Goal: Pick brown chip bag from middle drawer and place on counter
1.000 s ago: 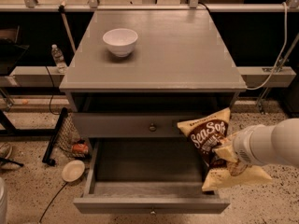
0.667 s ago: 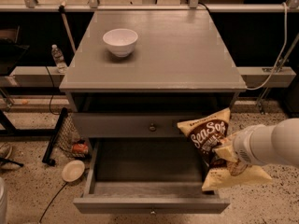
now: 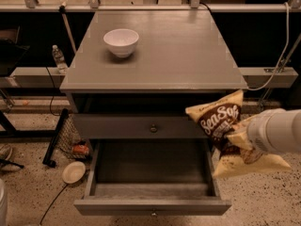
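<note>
With our tool [image 3: 233, 138] clamped on the chip bag [image 3: 217, 119] at the frame's right, just outside the open drawer [image 3: 150, 166], we should lift it clear of the bench [image 3: 178, 51] edge before swinging left, short of the bowl [image 3: 121, 41].
</note>
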You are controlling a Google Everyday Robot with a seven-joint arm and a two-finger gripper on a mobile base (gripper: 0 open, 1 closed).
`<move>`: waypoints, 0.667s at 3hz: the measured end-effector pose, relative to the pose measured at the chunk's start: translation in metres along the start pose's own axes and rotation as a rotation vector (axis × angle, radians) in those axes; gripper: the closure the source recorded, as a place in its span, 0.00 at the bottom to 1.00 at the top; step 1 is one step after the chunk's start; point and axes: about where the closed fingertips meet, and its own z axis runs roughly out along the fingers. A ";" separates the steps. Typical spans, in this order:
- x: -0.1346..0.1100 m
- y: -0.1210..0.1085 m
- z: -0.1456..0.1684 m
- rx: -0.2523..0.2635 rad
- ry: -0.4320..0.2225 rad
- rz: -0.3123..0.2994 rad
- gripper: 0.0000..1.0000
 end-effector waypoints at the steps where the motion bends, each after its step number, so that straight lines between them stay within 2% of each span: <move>1: -0.024 -0.019 -0.024 0.062 -0.022 -0.054 1.00; 2: -0.058 -0.035 -0.043 0.105 -0.058 -0.130 1.00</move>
